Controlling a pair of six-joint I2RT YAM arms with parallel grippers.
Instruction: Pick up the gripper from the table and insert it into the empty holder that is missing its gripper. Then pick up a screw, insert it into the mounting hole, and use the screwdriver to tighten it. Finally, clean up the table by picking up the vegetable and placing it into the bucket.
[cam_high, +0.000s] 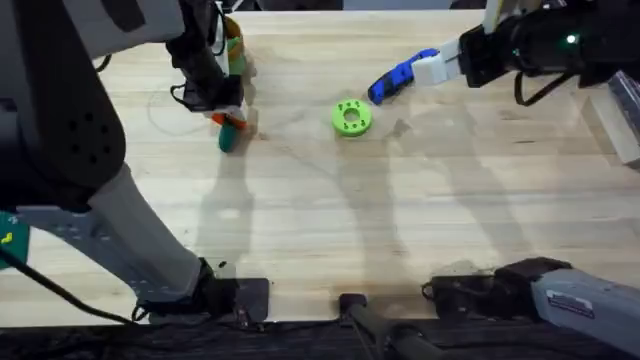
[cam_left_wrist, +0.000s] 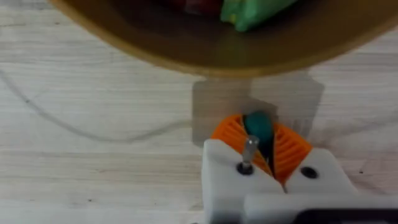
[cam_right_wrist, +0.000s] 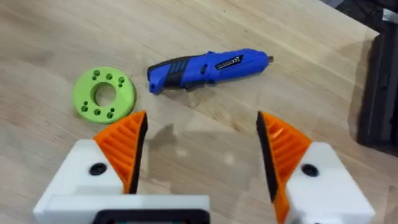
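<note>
Left claw: orange ribbed pads on white blocks, closed on the vegetable, a dark green pod whose tip stands out between the pads. A small metal screw sits in the near white block. Seen from overhead, this claw hangs at about 10 o'clock from the table's centre, the green pod poking out beneath it just above the wood.

Bucket: round tin, brownish rim, green contents inside; just past the left claw's tip. Overhead, it stands at 12 o'clock from the left claw, partly hidden by the arm.

Right claw: two orange ribbed pads on white blocks, spread wide apart, holding nothing, above bare wood. Overhead, the right arm reaches in from about 2 o'clock.

Screwdriver: bright blue, stubby, metal tip, lying on its side on the table just beyond the right claw. Overhead, it lies at about 1 o'clock from the table's centre.

Green disc: bright green ring with small holes, flat on the table, near the screwdriver's butt end. Overhead, it lies at 7 o'clock from the screwdriver.

Table: light wood.
</note>
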